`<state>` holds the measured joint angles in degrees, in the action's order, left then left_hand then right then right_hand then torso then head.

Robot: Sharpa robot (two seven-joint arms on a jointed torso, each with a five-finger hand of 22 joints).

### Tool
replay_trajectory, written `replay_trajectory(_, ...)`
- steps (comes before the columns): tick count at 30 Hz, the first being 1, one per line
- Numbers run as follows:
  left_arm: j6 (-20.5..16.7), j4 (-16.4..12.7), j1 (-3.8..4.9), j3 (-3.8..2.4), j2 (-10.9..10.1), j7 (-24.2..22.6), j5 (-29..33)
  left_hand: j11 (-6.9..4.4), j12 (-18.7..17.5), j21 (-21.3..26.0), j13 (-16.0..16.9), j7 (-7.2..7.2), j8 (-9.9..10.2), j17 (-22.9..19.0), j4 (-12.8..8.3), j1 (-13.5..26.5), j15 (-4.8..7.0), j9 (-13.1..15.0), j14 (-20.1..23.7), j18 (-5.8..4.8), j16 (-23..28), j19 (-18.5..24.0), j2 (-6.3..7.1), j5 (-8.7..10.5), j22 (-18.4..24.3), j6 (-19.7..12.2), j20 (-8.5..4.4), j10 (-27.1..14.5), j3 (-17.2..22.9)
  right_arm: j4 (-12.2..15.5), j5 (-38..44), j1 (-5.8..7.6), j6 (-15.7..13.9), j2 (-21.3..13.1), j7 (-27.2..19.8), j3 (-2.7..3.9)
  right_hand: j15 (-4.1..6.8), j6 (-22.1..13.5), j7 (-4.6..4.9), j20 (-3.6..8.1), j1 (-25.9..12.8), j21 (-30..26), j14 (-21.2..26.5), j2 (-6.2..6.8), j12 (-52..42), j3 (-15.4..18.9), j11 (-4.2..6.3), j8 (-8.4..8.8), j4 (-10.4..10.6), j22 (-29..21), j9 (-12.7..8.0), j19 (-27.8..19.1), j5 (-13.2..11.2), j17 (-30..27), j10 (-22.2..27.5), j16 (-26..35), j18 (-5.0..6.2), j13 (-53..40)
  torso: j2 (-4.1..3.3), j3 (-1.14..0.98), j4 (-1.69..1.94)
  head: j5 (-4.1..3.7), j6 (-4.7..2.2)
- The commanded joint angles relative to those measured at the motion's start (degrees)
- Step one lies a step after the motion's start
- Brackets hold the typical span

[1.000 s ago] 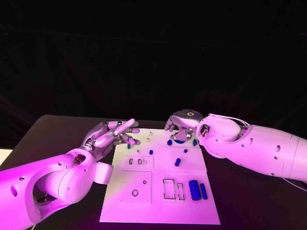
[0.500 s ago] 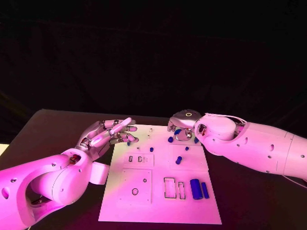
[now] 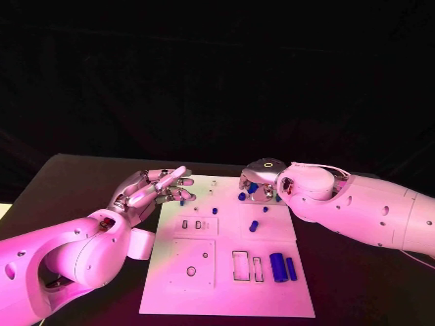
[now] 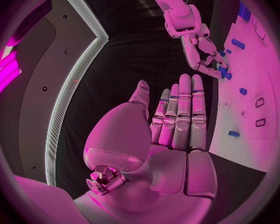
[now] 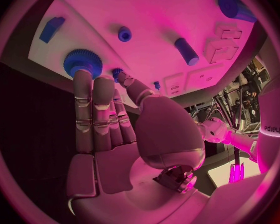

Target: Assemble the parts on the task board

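- The board [image 3: 228, 261] lies flat in the middle of the desk [image 3: 71, 183], a white plate with cut-out slots and small blue parts spread across it.
- The right robot hand [image 3: 257, 182] hangs over the far end of the board, fingers stretched out side by side and holding nothing; in the right wrist view its fingertips [image 5: 84, 79] sit just at a blue gear [image 5: 82, 60] near the board's edge.
- The left robot hand [image 3: 157, 190] hovers beside the board's far left corner, fingers straight and together, palm bare, holding nothing.
- Near the gear lie a blue block [image 5: 52, 28], a small knob [image 5: 124, 33] and a short peg [image 5: 186, 51]; two longer cylinders [image 3: 281, 267] rest near the board's near right side.
- Handling, as a judgement: the parts look like rigid, light plastic, smooth enough to slip or roll, the pegs above all.
- The gear is best pinched across its toothed rim, where the teeth give purchase; a peg is best taken at mid-length, across its round side.
- Light pieces may skid if nudged before the fingers close.
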<state>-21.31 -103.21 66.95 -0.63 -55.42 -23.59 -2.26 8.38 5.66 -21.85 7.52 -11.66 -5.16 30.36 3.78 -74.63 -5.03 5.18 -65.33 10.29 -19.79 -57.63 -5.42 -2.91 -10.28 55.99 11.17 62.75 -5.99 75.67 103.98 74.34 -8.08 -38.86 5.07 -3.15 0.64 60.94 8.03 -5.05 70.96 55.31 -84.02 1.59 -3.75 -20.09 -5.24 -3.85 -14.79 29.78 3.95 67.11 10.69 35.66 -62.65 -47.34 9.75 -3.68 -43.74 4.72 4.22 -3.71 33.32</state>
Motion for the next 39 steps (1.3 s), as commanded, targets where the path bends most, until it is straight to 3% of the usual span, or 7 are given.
replay_trajectory(1,1.2,0.1,0.09,-0.06,0.2,-0.3,0.1,0.14,-0.3,0.3,0.1,-0.42,0.3,0.0,0.1,0.0,0.03,-0.1,0.4,-0.02,0.1,0.5,-0.56,-0.02,0.0,-0.1,-0.05,-0.3,-0.4,-0.3,-0.6,-0.15,1.1,0.2,-0.9,0.02,-0.38,-0.2,0.17,-0.33,0.1,0.4,-0.7,-0.03,0.0,-0.5,0.04,0.18,0.1,0.2,0.0,0.0,-0.5,0.2,0.0,-0.4,0.18,0.0,-0.14,0.11,-0.07,0.13,0.02)
replay_trajectory(27,1.5,0.0,0.11,-0.06,0.1,0.1,0.1,0.19,-0.4,0.5,0.1,-0.46,0.4,-0.1,0.0,-0.1,-0.03,-0.1,0.4,0.00,0.5,0.6,-0.70,-0.02,0.1,-0.2,0.03,-0.4,-0.4,-3.0,-3.2,-1.04,0.7,2.0,-2.3,-0.01,-0.43,0.2,0.41,-0.46,0.0,3.6,-0.6,-1.19,-0.1,-2.9,0.08,0.01,1.5,4.0,0.1,0.5,-1.7,4.0,-1.6,-4.6,-0.26,0.0,-0.56,0.19,-0.11,0.17,0.74)
replay_trajectory(39,1.6,0.0,0.11,-0.06,0.3,0.3,0.1,0.19,-0.4,0.5,0.1,-0.47,0.4,-0.1,-0.1,-0.2,-0.04,-0.1,0.4,0.02,0.6,0.7,-0.80,-0.02,0.2,-0.2,0.06,-0.4,-0.3,-3.7,-3.3,-1.36,-0.6,2.5,-2.3,-0.01,0.06,3.2,-0.29,-0.13,0.8,6.2,-0.5,-2.15,-0.2,-5.8,0.81,-0.82,2.6,7.1,0.7,0.9,-5.0,6.5,-4.4,-7.6,-0.60,0.0,-0.59,0.21,-0.09,0.15,1.13)
